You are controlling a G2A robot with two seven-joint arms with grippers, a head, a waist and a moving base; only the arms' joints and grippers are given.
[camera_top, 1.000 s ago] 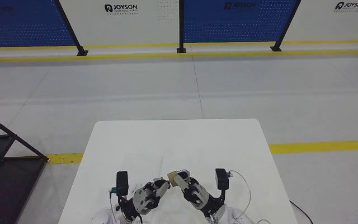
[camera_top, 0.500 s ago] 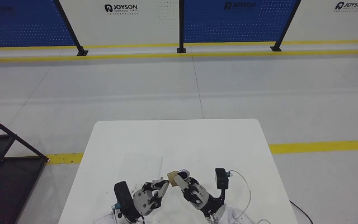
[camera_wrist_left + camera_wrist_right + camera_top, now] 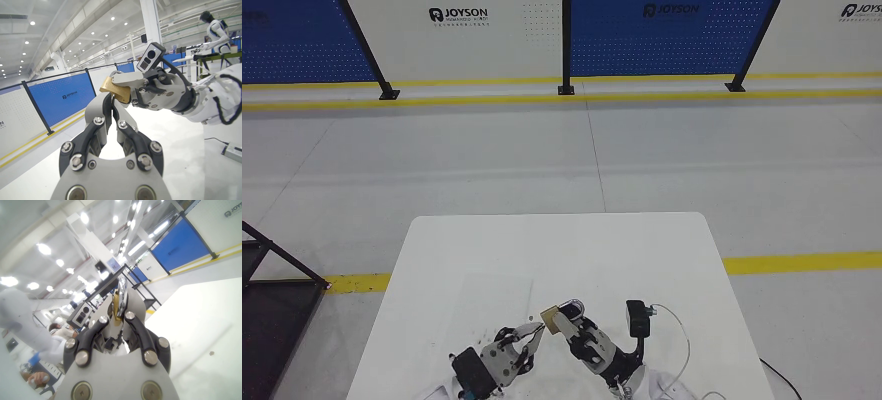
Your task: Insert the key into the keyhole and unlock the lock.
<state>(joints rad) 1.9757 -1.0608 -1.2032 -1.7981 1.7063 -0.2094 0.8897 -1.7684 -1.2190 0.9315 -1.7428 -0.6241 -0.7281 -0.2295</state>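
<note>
A brass padlock (image 3: 115, 91) with a silver shackle (image 3: 122, 298) is held above the white table (image 3: 552, 260) near its front edge. My right gripper (image 3: 564, 322) is shut on the padlock (image 3: 553, 318). My left gripper (image 3: 112, 103) is shut on a small silver key (image 3: 112, 98), whose tip sits in the keyhole on the padlock's underside. In the top view the left gripper (image 3: 535, 332) sits just left of the padlock, meeting it from the side. Most of the key is hidden between the fingers.
The table's far half (image 3: 572, 240) is bare. A cable (image 3: 677, 335) loops off the right arm near the table's right front. Blue fence panels (image 3: 662, 35) stand far behind on the floor.
The left wrist has rolled: its camera block swung from upper left of the arm down toward the table's front edge. The padlock and right gripper stayed put.
</note>
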